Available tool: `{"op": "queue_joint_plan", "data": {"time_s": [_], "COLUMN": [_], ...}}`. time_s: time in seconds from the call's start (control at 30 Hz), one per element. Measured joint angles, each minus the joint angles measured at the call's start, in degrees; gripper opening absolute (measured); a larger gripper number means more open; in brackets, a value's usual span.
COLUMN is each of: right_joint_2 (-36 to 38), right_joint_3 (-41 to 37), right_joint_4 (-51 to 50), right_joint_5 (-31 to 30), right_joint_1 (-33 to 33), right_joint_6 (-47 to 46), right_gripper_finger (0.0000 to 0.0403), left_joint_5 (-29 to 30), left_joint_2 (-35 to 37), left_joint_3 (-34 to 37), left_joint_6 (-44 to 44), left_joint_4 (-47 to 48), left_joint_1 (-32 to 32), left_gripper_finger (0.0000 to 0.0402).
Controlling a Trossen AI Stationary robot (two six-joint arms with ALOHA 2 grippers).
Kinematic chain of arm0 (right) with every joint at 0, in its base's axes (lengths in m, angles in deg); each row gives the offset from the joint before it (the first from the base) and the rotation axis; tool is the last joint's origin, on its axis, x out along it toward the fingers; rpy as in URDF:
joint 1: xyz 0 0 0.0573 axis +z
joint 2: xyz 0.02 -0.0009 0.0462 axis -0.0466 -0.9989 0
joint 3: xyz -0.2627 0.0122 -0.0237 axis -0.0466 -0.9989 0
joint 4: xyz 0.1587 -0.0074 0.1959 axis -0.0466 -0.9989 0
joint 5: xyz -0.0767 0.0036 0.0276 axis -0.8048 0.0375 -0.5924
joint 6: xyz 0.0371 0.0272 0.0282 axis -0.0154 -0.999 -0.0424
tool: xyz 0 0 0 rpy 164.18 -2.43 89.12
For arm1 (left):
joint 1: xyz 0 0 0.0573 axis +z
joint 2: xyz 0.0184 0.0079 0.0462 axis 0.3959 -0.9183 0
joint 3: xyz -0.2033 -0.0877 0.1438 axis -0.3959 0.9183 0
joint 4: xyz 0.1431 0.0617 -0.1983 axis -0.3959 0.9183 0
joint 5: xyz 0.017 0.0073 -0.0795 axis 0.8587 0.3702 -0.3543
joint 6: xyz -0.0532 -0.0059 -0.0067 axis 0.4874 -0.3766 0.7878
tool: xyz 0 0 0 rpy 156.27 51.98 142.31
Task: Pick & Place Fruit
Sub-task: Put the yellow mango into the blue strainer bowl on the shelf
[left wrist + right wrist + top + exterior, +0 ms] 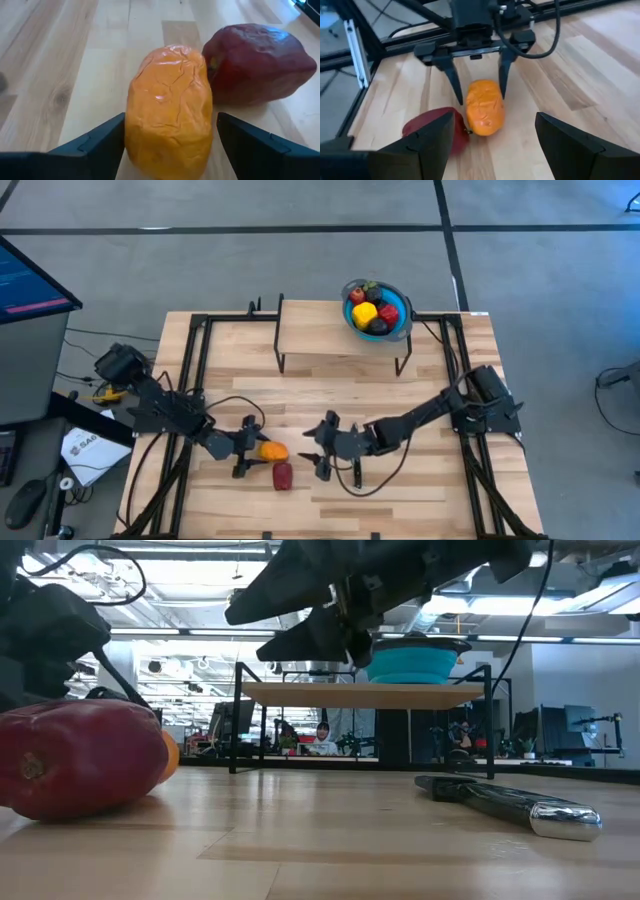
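Orange fruit [169,107] between left tool [477,85] fingers

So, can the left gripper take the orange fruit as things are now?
Probably yes: the left gripper straddles the orange fruit, fingers open on both sides. The red fruit touches it only beyond the fingertips.

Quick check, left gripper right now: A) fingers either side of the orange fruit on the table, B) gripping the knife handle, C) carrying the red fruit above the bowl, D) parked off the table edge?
A: the left gripper has a finger on each side of the orange fruit, which lies on the table next to the red fruit; the jaws do not look closed on it yet.
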Motion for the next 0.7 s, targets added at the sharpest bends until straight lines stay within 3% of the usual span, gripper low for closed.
{"op": "queue_joint_plan", "data": {"time_s": [0.37, 0.7], "right_joint_2": [0.0, -6.8], "right_joint_3": [0.0, 3.1], "right_joint_4": [-0.2, 2.3], "right_joint_5": [1.3, 4.0], "right_joint_1": [-0.7, -3.1], "right_joint_6": [6.9, 8.3], "right_gripper_finger": [0.0273, 0.0344], "left_joint_5": [-0.8, -1.8], "left_joint_2": [2.5, 10.8], "left_joint_3": [0.0, -0.1], "left_joint_6": [-1.1, -7.1], "left_joint_4": [-0.7, -0.7], "left_joint_1": [5.0, 8.2], "left_gripper_finger": [0.0207, 0.0234]}}
